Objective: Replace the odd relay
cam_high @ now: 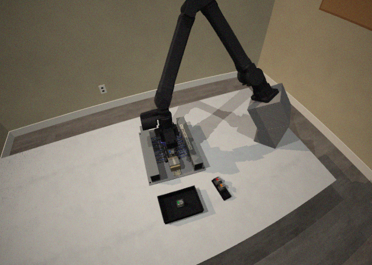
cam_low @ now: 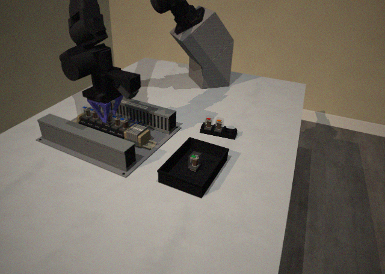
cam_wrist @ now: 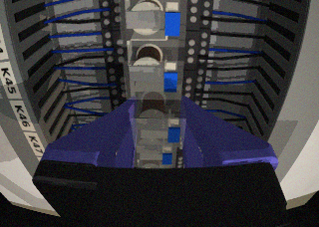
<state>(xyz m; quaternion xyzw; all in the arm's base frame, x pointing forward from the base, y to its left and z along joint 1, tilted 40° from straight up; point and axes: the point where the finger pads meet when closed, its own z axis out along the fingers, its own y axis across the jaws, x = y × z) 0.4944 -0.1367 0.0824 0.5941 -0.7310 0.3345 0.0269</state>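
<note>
My gripper [cam_low: 110, 117] [cam_wrist: 159, 105] is shut on a clear relay with a blue button [cam_wrist: 173, 133], down in the socket row. Its blades and base are hidden, so I cannot tell exactly how deep it sits. Its button is on the right in the wrist view, the same side as on its neighbours. Other blue-button relays [cam_wrist: 147, 80] [cam_low: 124, 122] stand in the row ahead of and behind the fingers. The pulled relay with a green button [cam_high: 179, 203] [cam_low: 194, 163] stands upright in the black tray [cam_high: 192, 211] [cam_low: 180, 180].
A black spare holder [cam_high: 225, 195] [cam_low: 229, 133] stands beside the tray, with a red-button relay [cam_high: 217, 180] [cam_low: 208, 122], an orange-button relay [cam_high: 221, 186] [cam_low: 219, 124] and one empty place. Grey wire ducts [cam_high: 150, 157] [cam_low: 86, 140] flank the row, and terminal blocks [cam_high: 174, 163] [cam_low: 136, 133] stand at its end.
</note>
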